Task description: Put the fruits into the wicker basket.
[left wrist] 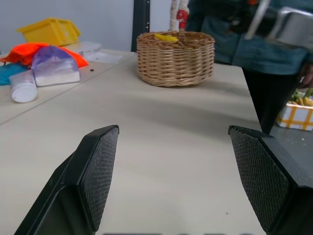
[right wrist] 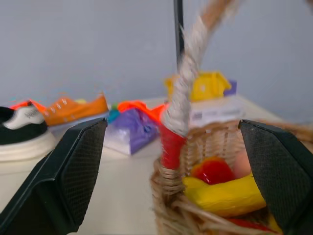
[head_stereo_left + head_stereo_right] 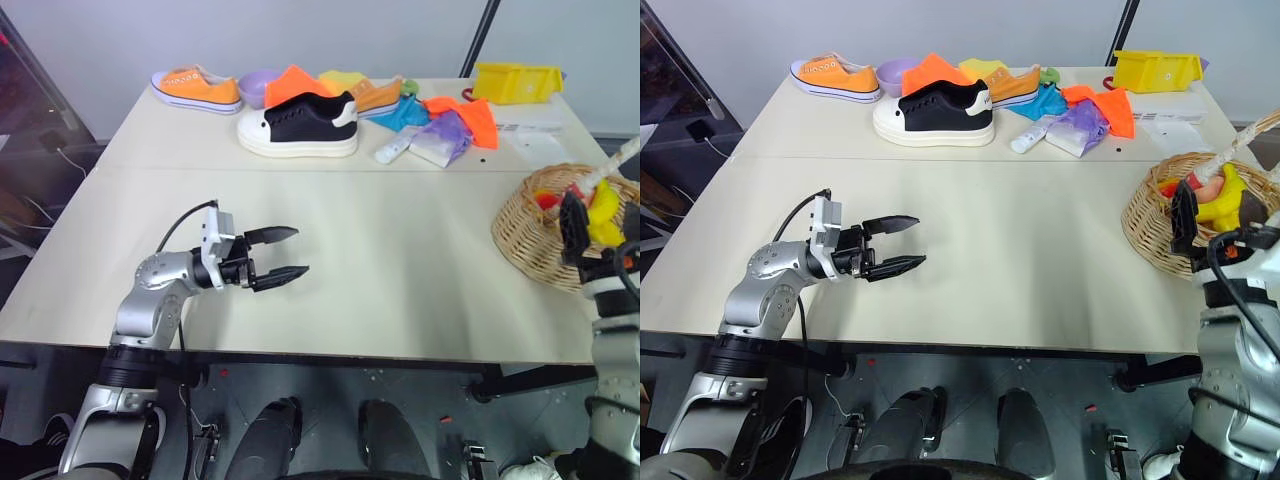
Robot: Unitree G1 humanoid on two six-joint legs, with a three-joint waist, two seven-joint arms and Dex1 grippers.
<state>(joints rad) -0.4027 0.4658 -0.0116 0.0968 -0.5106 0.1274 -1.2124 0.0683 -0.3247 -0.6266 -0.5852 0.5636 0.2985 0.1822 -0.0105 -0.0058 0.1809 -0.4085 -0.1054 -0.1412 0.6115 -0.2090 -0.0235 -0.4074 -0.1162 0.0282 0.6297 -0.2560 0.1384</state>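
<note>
The wicker basket [image 3: 540, 240] stands at the table's right edge, its tall handle [image 2: 183, 83] rising over it. Inside it lie the yellow banana [image 2: 225, 196] and the pink-red peach [image 2: 215, 172]; the banana [image 3: 603, 215] shows above the rim. My right gripper [image 2: 171, 125] is open and empty above the basket. My left gripper [image 3: 300, 252] hovers low over the table's front left, pointing right toward the basket [image 1: 176, 58], open with nothing between its fingers.
At the back of the table lie a black-and-white sneaker [image 3: 298, 125], an orange sneaker [image 3: 195, 90], a purple bowl [image 3: 260, 87], coloured cloths [image 3: 460, 115], a white tube [image 3: 392, 150] and a yellow bin [image 3: 518, 82]. A person [image 1: 234, 39] stands beyond the basket.
</note>
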